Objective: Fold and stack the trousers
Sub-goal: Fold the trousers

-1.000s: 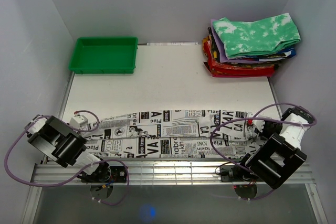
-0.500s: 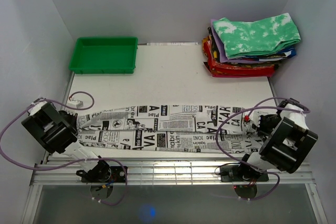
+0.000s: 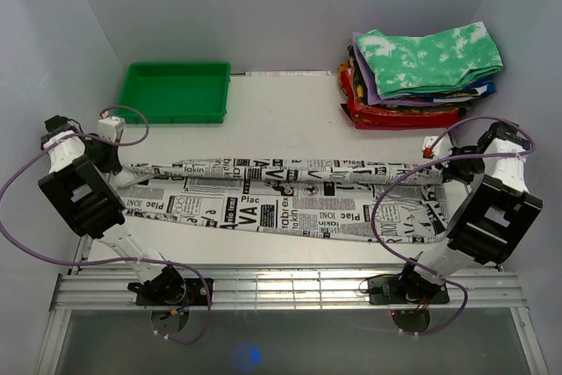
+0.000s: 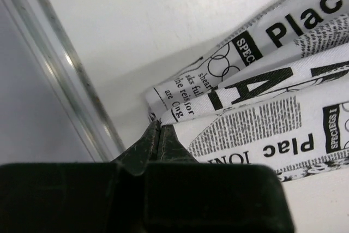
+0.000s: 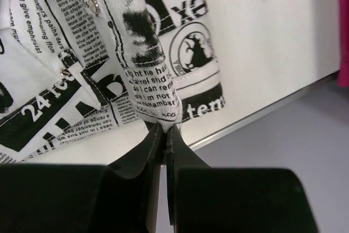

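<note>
One pair of trousers (image 3: 290, 201), white with black newspaper print, stretched left to right across the near half of the table (image 3: 290, 125), doubled along its length so that a narrow upper strip lies over a broader lower layer

Left gripper (image 4: 159, 128): fingers pressed together on the left end of the cloth, pinching a folded edge close to the table's metal side rail (image 4: 68, 77)

Right gripper (image 5: 163, 130): fingers clamped on the right end, nipping a rolled fold beside a seam set with small rivets

Both held ends appear raised a little off the surface, though the overhead view does not make this certain

One green tray (image 3: 176, 91), far left, well apart from the trousers

One stack of folded clothes (image 3: 421, 76), far right corner, a green-and-white tie-dye piece on top, red and multicoloured pieces beneath, apart from the trousers
</note>
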`<control>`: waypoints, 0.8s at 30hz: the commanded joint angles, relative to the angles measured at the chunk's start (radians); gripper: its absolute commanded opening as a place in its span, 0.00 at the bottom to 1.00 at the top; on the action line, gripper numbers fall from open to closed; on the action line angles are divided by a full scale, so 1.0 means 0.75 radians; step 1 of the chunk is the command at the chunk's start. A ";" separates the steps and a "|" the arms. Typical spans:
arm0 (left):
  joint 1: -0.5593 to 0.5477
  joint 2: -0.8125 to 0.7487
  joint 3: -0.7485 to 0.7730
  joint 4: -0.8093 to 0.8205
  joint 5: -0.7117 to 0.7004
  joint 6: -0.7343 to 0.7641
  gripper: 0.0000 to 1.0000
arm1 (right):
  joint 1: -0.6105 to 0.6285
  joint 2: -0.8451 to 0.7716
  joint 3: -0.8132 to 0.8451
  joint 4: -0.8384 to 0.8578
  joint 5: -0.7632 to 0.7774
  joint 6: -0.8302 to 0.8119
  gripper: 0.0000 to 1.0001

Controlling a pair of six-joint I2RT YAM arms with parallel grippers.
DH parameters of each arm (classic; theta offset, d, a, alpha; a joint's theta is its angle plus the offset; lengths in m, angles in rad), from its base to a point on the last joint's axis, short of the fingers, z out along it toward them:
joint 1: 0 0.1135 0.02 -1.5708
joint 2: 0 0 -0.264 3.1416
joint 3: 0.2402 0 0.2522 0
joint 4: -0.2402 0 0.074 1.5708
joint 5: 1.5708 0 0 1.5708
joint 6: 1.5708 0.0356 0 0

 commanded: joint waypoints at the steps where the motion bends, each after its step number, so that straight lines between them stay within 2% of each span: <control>1: 0.023 0.052 0.273 0.103 0.000 -0.063 0.00 | -0.013 -0.002 0.146 -0.041 0.002 0.005 0.08; 6: 0.023 0.146 0.537 0.068 0.000 -0.061 0.00 | -0.025 -0.080 0.202 -0.131 -0.043 -0.038 0.08; 9: 0.029 0.155 0.631 0.007 0.029 -0.020 0.00 | -0.048 -0.127 0.234 -0.152 -0.065 -0.057 0.08; 11: 0.048 0.126 0.617 0.007 0.051 0.000 0.00 | -0.072 -0.152 0.253 -0.201 -0.100 -0.077 0.08; 15: 0.144 0.006 0.521 0.003 0.161 0.056 0.00 | -0.154 -0.282 0.188 -0.305 -0.139 -0.191 0.08; 18: 0.260 -0.070 0.372 -0.007 0.255 0.170 0.00 | -0.199 -0.413 0.077 -0.371 -0.131 -0.335 0.08; 19: 0.311 -0.107 0.287 -0.032 0.272 0.294 0.00 | -0.210 -0.446 -0.022 -0.385 -0.105 -0.375 0.08; 22: 0.367 -0.187 0.099 -0.093 0.205 0.485 0.00 | -0.238 -0.559 -0.265 -0.363 -0.027 -0.521 0.08; 23: 0.375 -0.203 -0.048 -0.087 0.182 0.605 0.00 | -0.238 -0.579 -0.327 -0.342 -0.006 -0.564 0.08; 24: 0.379 -0.216 -0.126 -0.059 0.113 0.632 0.00 | -0.238 -0.612 -0.393 -0.269 0.018 -0.578 0.08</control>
